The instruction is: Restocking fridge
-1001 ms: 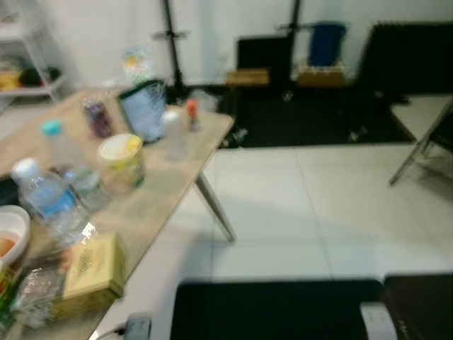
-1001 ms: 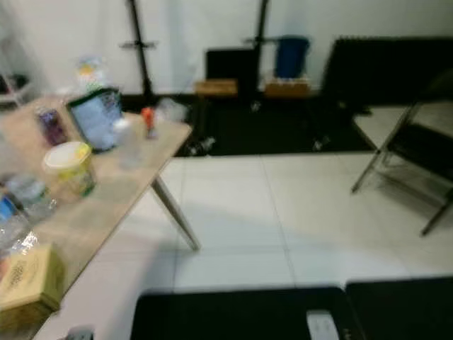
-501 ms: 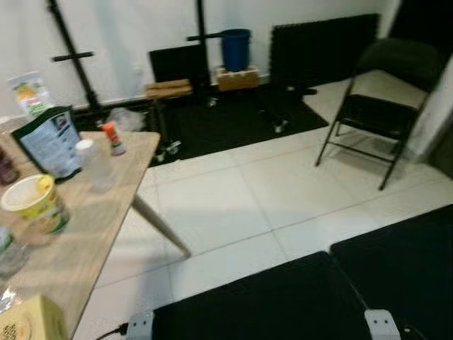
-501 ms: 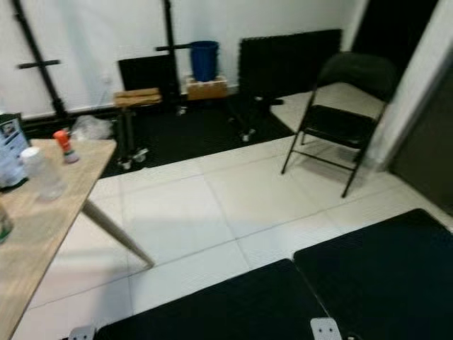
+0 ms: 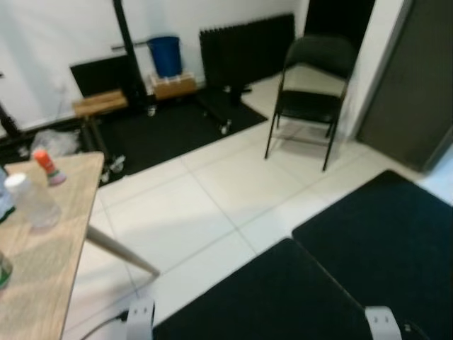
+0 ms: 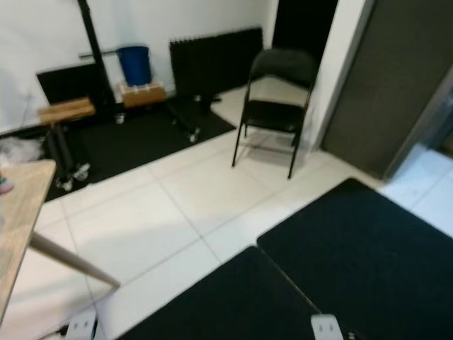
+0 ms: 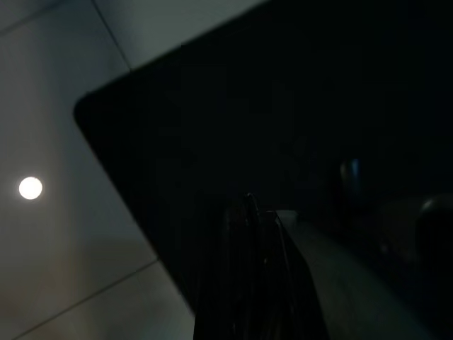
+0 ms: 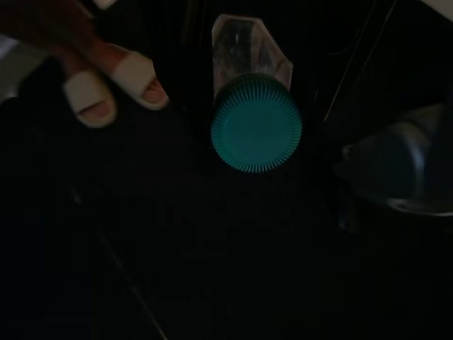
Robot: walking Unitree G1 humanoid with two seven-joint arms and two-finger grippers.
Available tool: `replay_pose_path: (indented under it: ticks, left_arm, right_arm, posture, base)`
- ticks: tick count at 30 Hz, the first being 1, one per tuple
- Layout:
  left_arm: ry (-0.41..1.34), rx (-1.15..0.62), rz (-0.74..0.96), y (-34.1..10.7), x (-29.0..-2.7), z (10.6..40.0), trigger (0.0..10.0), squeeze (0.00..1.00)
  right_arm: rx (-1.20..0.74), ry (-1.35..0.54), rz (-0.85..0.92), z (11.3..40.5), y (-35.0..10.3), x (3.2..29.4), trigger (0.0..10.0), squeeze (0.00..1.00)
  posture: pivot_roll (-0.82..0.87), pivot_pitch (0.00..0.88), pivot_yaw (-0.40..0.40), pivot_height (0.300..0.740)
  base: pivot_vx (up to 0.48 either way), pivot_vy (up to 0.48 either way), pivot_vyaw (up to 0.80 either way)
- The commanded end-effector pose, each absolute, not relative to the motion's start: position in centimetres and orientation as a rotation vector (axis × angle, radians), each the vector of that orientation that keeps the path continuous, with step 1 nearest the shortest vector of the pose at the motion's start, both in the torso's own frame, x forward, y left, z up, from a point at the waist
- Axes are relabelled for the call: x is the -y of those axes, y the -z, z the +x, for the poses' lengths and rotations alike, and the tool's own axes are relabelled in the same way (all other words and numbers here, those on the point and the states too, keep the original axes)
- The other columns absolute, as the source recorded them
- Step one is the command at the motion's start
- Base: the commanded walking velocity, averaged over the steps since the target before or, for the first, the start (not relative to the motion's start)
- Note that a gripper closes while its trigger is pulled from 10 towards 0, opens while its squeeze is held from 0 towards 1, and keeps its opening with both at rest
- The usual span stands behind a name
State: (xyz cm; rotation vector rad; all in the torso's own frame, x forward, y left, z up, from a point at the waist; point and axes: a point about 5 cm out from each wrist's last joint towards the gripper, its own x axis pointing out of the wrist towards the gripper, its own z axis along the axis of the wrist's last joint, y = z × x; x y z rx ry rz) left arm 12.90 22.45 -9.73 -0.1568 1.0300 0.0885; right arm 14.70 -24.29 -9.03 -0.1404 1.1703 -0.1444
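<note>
Turning is what has changed: the robot's head now looks away from the worktop (image 5: 42, 241), so only its corner shows at the robot's left side. A second ago the worktop was full of food and drinks. Those things did not move. The robot turned.

Now the view ahead shows the white floor (image 5: 184, 212), big black mats (image 5: 382, 241), a folding chair (image 5: 308, 106) and a blue bucket (image 5: 165, 55) by the far wall. A tall dark panel (image 5: 414, 78) stands at the robot's right. It may be a door, but I cannot tell if it is the fridge.

The right jaws (image 8: 256, 152) hang low in the dark. They seem to be closed around a clear bottle (image 8: 253, 46), which sits right between them. Its green cap (image 8: 256, 124) points back toward the wrist. Past the jaws, down on the floor, are a person's feet (image 8: 106, 85) in white sandals, a bit to one side of the bottle.

The left jaws (image 7: 248, 283) hang over the edge of a black mat. It is too dark to tell if they are wide or narrow.

I think the robot has picked its drink and is now carrying it off to find the fridge. It should watch out for the feet close by.
</note>
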Motion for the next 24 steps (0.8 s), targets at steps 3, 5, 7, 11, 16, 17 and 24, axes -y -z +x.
replay_pose_path:
  ticks: [3, 5, 7, 11, 16, 17, 24]
  left_arm:
    - [-0.065, -1.047, -0.119, 9.73, -22.44, 13.00, 10.0, 0.00]
    - [-0.060, -1.049, -0.113, 9.73, -22.41, 13.03, 10.0, 0.00]
    - [-0.061, -1.049, -0.111, 9.73, -22.39, 13.07, 10.0, 0.00]
    - [-0.059, -1.056, -0.105, 9.77, -22.33, 13.03, 10.0, 0.00]
    - [-0.038, -1.069, -0.075, 9.82, -22.24, 12.96, 10.0, 0.00]
    - [-0.034, -1.073, -0.070, 9.85, -22.19, 12.92, 10.0, 0.00]
    - [-0.034, -1.077, -0.065, 9.95, -21.96, 12.78, 10.0, 0.00]
  right_arm:
    - [-1.182, 0.154, -0.141, 14.48, 9.06, 24.52, 10.0, 0.00]
    - [-1.182, 0.153, -0.141, 14.49, 9.06, 24.49, 10.0, 0.00]
    - [-1.181, 0.152, -0.141, 14.50, 9.07, 24.46, 10.0, 0.00]
    - [-1.182, 0.152, -0.141, 14.48, 9.08, 24.45, 10.0, 0.00]
    - [-1.183, 0.152, -0.141, 14.46, 9.09, 24.44, 10.0, 0.00]
    - [-1.184, 0.149, -0.144, 14.43, 9.10, 24.43, 10.0, 0.00]
    - [-1.188, 0.130, -0.166, 14.32, 9.14, 24.42, 10.0, 0.00]
  posture:
    - [-0.01, 0.000, 0.008, 0.740]
    - [-0.01, 0.000, 0.008, 0.740]
    - [-0.01, 0.000, 0.007, 0.740]
    - [-0.01, 0.000, 0.007, 0.740]
    - [-0.01, 0.000, 0.005, 0.740]
    - [-0.02, 0.000, 0.002, 0.740]
    - [-0.02, 0.000, -0.008, 0.740]
  base:
    - [0.000, 0.000, -0.78]
    - [0.000, 0.000, -0.78]
    - [0.000, 0.000, -0.78]
    - [0.000, 0.000, -0.78]
    - [0.000, 0.000, -0.78]
    - [0.000, 0.000, -0.78]
    - [0.000, 0.000, -0.78]
